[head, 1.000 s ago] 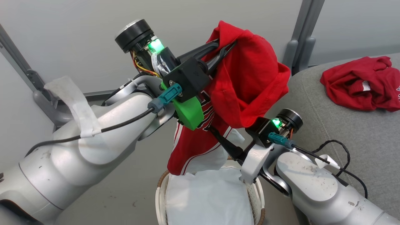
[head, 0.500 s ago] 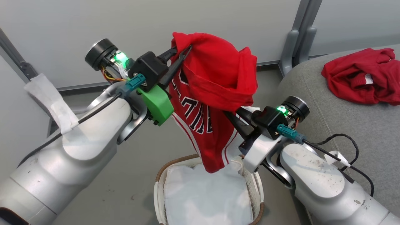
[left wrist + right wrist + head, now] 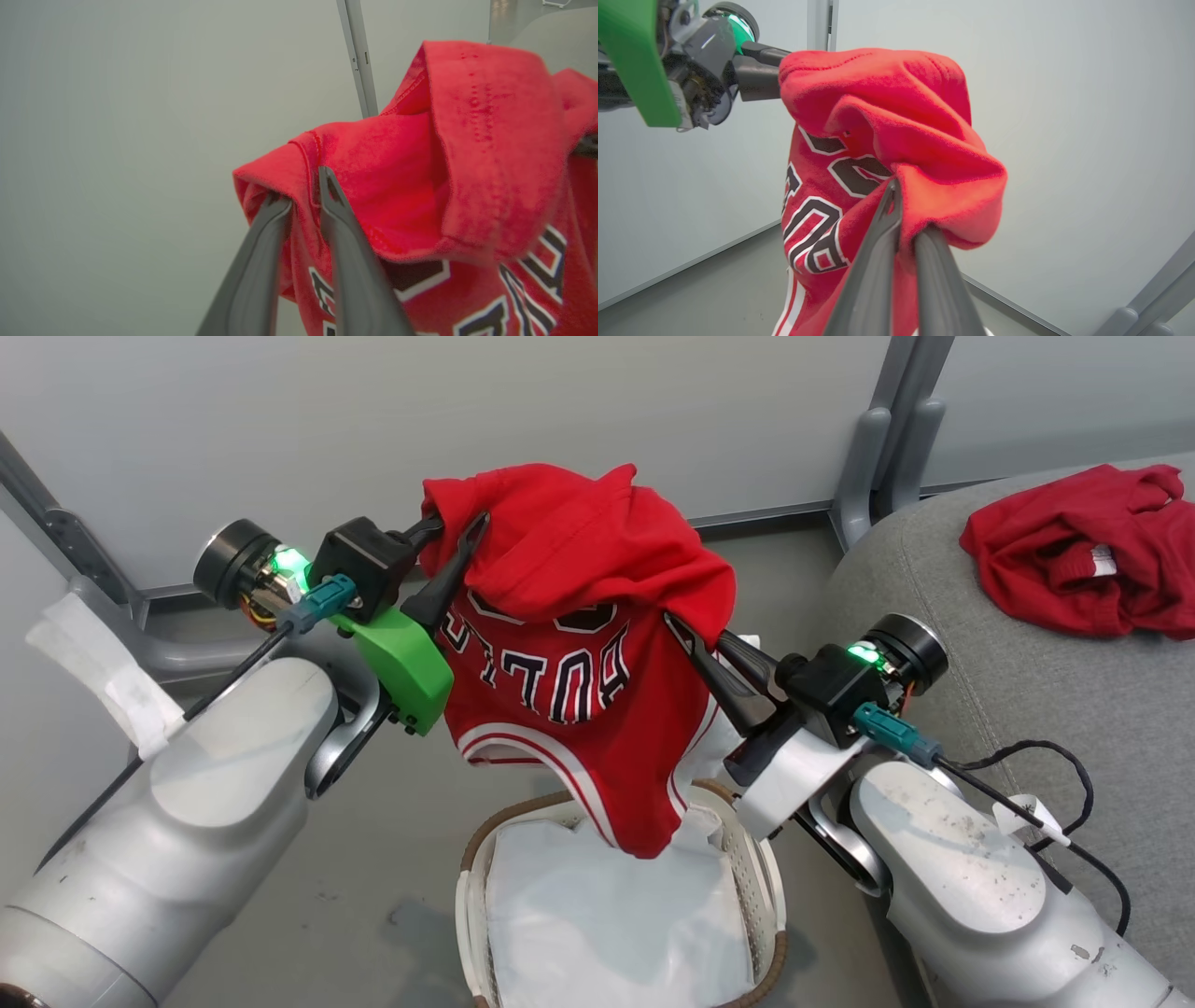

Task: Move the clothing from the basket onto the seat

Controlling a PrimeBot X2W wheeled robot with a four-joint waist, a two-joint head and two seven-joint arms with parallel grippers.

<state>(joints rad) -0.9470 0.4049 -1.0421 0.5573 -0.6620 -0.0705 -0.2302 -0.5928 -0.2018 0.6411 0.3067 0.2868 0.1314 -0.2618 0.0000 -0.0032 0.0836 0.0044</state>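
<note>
Red-and-white jersey [image 3: 569, 681]: slung in the air between both arms above the basket [image 3: 758, 887], its lowest corner hanging just over the white sheet [image 3: 607, 933], probably to lift it clear. Right gripper [image 3: 674, 623]: fingers pressed together, pinching a fold. Left gripper [image 3: 460, 521]: fingers slightly parted, with the hem draped across them. Lettering: black, outlined in white, seen upside down, apparently BULLS. Plain red garment [image 3: 1074, 560]: bunched on the seat [image 3: 980, 644], its white label [image 3: 1103, 560] unreadable.

Scuffed silver forearms [image 3: 215, 784], black cables [image 3: 1022, 744] (green bracket [image 3: 406, 663])
</note>
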